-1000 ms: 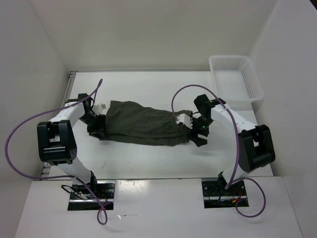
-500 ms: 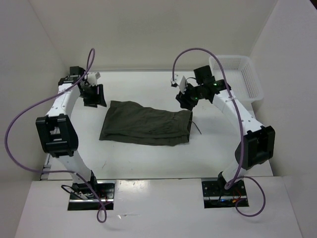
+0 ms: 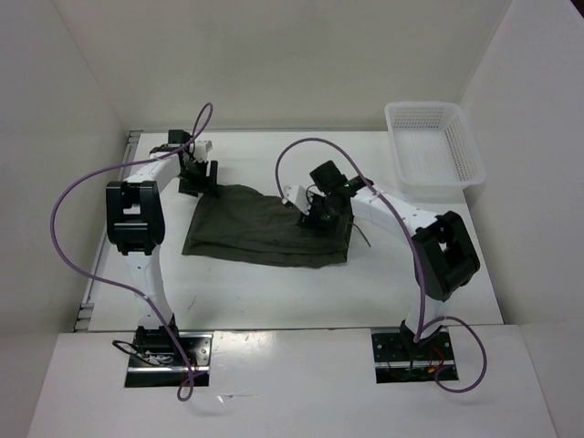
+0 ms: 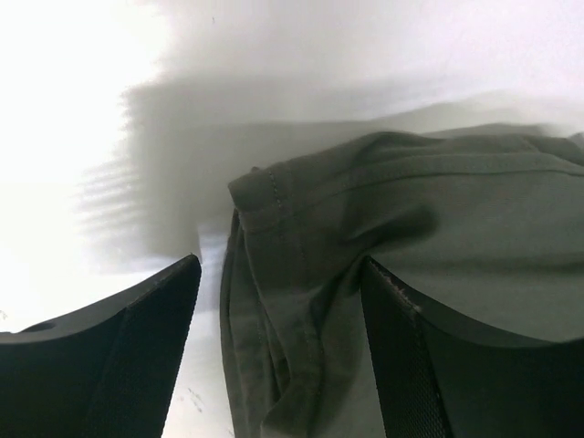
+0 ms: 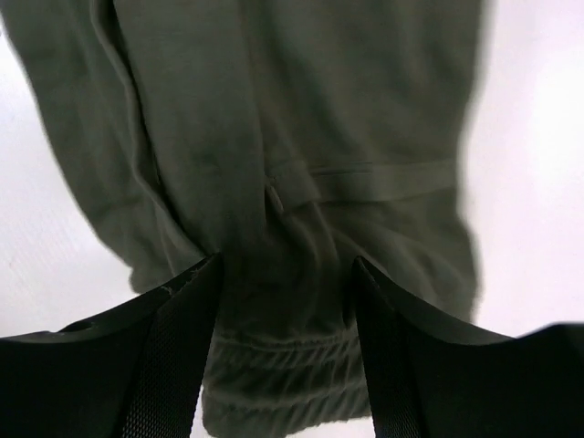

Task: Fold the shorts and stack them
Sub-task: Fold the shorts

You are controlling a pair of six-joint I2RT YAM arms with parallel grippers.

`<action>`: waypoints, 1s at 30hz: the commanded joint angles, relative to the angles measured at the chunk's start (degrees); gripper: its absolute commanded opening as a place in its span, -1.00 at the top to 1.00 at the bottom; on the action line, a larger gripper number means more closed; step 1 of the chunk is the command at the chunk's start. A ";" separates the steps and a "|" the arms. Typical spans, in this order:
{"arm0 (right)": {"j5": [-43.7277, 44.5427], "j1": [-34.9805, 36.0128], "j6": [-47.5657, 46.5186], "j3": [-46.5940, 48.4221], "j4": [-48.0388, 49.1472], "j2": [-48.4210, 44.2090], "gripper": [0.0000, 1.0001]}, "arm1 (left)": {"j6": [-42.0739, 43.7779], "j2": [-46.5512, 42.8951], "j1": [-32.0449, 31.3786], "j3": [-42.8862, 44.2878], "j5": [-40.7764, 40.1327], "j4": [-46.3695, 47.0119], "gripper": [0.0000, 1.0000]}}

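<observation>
Overhead, we see the shorts lying folded flat in the middle of the table, their right end partly covered by the right gripper and their far-left corner by the left gripper, so the fingertips are hidden there. Both arms reach forward and inward, wrists tipped down; each wrist view shows us jaws spread apart over the cloth, pinching nothing.

Top camera: high, near side, looking down over whole table. Wrist cameras: close-up on shorts, shared with top.
</observation>
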 commanded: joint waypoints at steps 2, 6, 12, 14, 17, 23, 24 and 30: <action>3.16 2.43 -2.30 -5.23 0.12 -0.85 -0.28 | 0.25 2.20 -0.35 1.73 -1.53 4.01 -0.56; 3.16 2.43 -5.81 -7.70 -0.58 0.38 0.10 | 0.25 3.52 -0.96 1.73 1.10 4.01 -0.37; 5.53 3.04 -9.16 -9.90 0.03 1.52 0.86 | 0.25 4.66 -0.97 2.78 5.24 2.86 0.78; 7.63 3.04 -7.33 -8.50 3.36 2.66 1.00 | 0.25 5.19 -0.18 4.96 5.24 2.08 0.99; 9.05 2.43 -4.95 -3.68 8.03 5.73 1.00 | 0.25 5.72 1.75 9.35 5.24 0.59 0.99; 10.36 0.67 -7.12 8.55 10.32 12.51 1.00 | 0.25 5.72 4.92 13.42 0.33 0.05 0.99; 10.36 0.67 -10.97 8.56 8.67 12.51 1.00 | 0.25 5.72 5.53 13.42 0.32 0.05 0.99; 3.26 0.67 -14.42 9.79 0.59 9.62 1.00 | 0.25 5.72 5.54 11.31 -1.70 0.67 0.99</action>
